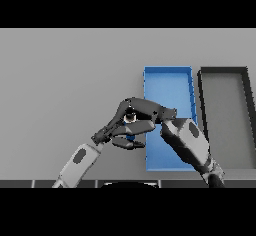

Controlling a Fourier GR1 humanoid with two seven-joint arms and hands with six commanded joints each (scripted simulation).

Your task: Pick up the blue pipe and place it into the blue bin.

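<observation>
The right hand (137, 114) reaches left past the blue bin's (170, 85) left edge, fingers curled, apparently around the blue pipe (130, 137), of which only a sliver shows beneath them. The left hand (107, 132) lies just beside it, fingers straight. A dark bin (247, 110) stands right of the blue one.

A dark grey bin (224, 117) sits on the grey surface (65, 80) at the right side. It is long and rectangular, with black walls and a paler grey floor, running from far to near.
</observation>
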